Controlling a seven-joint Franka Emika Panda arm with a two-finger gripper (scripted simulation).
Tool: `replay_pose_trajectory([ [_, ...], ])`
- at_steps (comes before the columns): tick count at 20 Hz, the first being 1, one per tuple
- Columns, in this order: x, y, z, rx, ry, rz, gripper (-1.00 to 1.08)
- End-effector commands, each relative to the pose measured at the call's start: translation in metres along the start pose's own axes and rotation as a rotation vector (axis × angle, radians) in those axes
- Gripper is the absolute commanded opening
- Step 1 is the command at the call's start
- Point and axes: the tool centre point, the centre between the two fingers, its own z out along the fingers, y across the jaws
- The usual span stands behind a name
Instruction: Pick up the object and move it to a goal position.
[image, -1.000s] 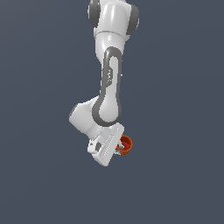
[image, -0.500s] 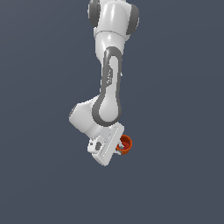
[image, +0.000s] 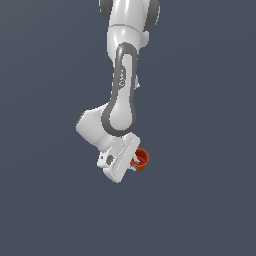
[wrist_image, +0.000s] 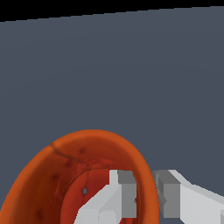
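The small orange-red cup (image: 142, 159) hangs at the exterior view's right side of my white gripper (image: 133, 162), held above the grey floor. In the wrist view the cup (wrist_image: 52, 175) fills the lower part of the picture, its dark red inside facing the camera. One finger (wrist_image: 118, 192) sits inside the cup and the other finger (wrist_image: 173, 192) sits outside, with the cup's rim pinched between them. The gripper (wrist_image: 146, 192) is shut on the rim.
The white arm (image: 122, 75) reaches down from the top of the exterior view. A flat dark grey floor (image: 210, 200) lies all around, and its far edge (wrist_image: 131, 13) shows in the wrist view.
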Motion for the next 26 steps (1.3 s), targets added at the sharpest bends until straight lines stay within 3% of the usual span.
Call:
replay_pose_trajectory([
  [1,0.003,-0.006,-0.012,-0.001,0.0,-0.001,-1.0],
  [16,0.019,-0.057,-0.11,-0.001,-0.002,-0.001,-1.0],
  [26,0.025,-0.071,-0.142,-0.003,0.002,-0.001,-1.0],
])
